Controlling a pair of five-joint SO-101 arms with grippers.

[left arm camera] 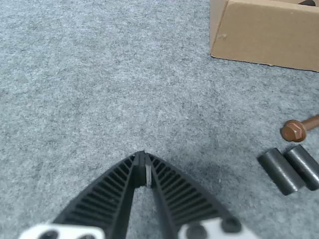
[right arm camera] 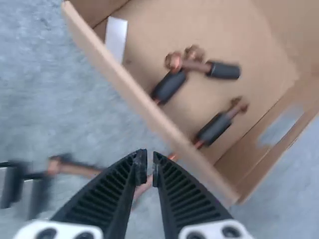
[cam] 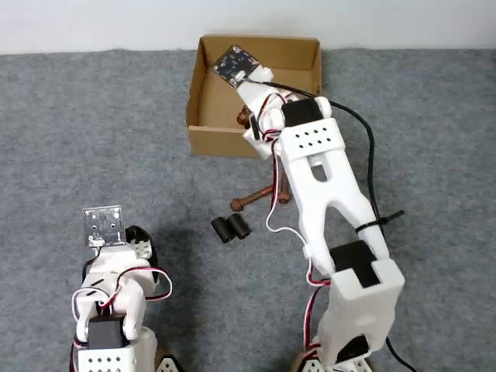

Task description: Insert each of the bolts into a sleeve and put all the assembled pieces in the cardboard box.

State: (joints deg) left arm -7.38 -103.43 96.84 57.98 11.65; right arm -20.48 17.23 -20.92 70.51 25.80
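Right claw (right arm camera: 149,158) at box (right arm camera: 124,82); three assembled pieces (right arm camera: 168,85) inside

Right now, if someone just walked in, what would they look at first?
Probably the white right arm, stretched across the grey carpet to the cardboard box at the far side, with its gripper by the box's near wall. Next, the three assembled pieces lying inside the box, and two black sleeves side by side on the carpet beside loose brown bolts.
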